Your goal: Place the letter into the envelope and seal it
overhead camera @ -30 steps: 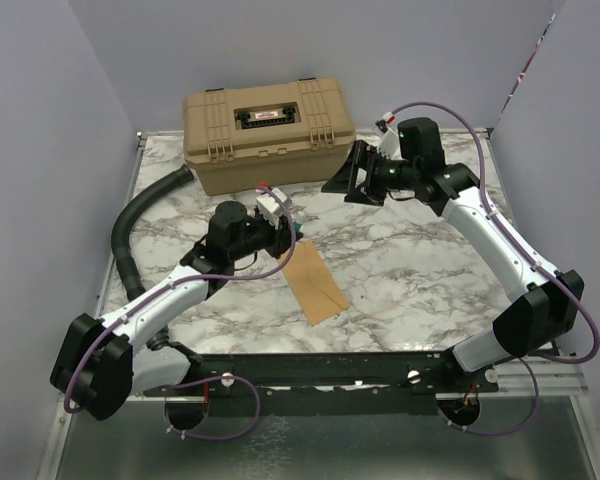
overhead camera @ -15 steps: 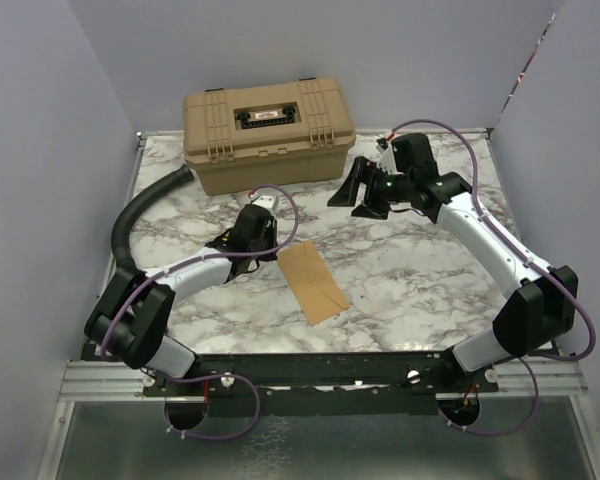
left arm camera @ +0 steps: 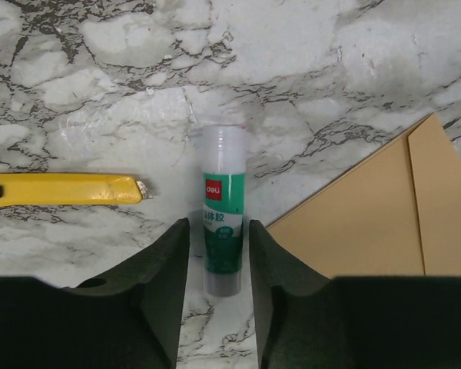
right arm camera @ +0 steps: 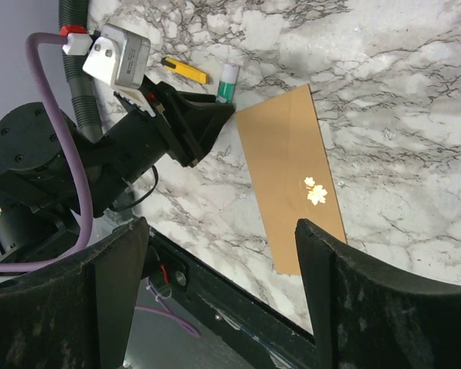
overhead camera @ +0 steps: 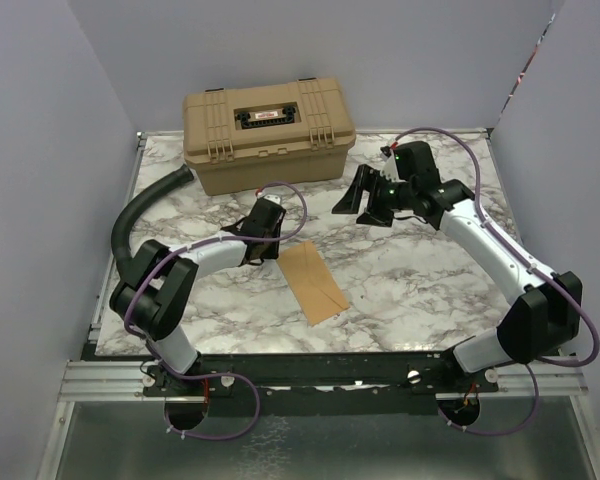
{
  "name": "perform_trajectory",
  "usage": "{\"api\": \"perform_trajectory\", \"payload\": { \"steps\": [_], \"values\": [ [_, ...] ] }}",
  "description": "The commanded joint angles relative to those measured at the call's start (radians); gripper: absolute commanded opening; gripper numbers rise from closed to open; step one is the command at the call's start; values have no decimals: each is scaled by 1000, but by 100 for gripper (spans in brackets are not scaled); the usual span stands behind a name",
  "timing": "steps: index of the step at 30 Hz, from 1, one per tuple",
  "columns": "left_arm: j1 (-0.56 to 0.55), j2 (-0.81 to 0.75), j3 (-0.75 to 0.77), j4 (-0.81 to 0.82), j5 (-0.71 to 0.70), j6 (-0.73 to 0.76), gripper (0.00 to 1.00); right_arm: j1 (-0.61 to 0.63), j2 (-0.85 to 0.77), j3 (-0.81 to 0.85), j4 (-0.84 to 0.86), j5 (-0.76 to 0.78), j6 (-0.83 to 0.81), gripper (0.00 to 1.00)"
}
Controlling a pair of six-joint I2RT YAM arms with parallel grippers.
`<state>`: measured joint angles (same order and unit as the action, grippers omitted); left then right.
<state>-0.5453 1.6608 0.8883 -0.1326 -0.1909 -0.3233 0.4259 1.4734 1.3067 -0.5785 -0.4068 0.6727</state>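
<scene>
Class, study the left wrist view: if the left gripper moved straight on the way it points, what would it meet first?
The green-and-white plastic glue stick, lying partly between the jaws of the left gripper on the marble table; the gripper's height above the stick is unclear.

I work on a white marble-patterned tabletop (overhead camera: 420, 270) veined in grey. Plain lavender walls (overhead camera: 40, 150) close it in at nine, twelve and three o'clock. A tan plastic case (overhead camera: 268, 130) stands at twelve, and a black ribbed hose (overhead camera: 130, 225) curves at ten. At six runs a metal rail (overhead camera: 100, 378), with a dull steel sheet (overhead camera: 330, 450) beyond. The light is soft and even.
</scene>
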Motion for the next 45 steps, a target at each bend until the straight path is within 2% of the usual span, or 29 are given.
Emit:
{"api": "perform_trajectory", "payload": {
  "steps": [1, 5, 9, 12, 15, 17, 18, 21, 27, 29, 36, 45],
  "values": [
    [0, -9, 14, -58, -41, 17, 41, 4, -44, -26, -28, 55, 5, 79],
    [1, -37, 14, -71, -34, 28, 49, 3, -49, -25, -64, 92, 11, 79],
    [1, -110, 42, -100, -10, 38, 62, 3, -64, -19, -103, 149, 24, 80],
    [1, -190, 113, -162, 19, 65, 72, 3, -73, -4, -157, 211, 63, 80],
    [3, -288, 208, -251, 9, 101, 78, 3, -84, 2, -179, 209, 94, 80],
    [8, -363, 261, -298, -37, 105, 98, 3, -92, 8, -204, 250, 120, 80],
    [10, -398, 290, -323, -65, 103, 99, 4, -92, 23, -228, 279, 125, 82],
    [9, -495, 375, -397, -166, 96, 99, 3, -81, 106, -335, 382, 96, 99],
    [10, -663, 493, -521, -420, 20, 99, 3, -131, 227, -448, 614, 31, 100],
    [10, -727, 510, -538, -458, -8, 99, 4, -157, 263, -461, 693, 13, 100],
    [10, -939, 558, -609, -517, -35, 99, 3, -252, 358, -488, 838, -42, 100],
    [10, -1026, 661, -781, -464, -26, 99, 3, -407, 330, -423, 799, -152, 100]
  ]
}}
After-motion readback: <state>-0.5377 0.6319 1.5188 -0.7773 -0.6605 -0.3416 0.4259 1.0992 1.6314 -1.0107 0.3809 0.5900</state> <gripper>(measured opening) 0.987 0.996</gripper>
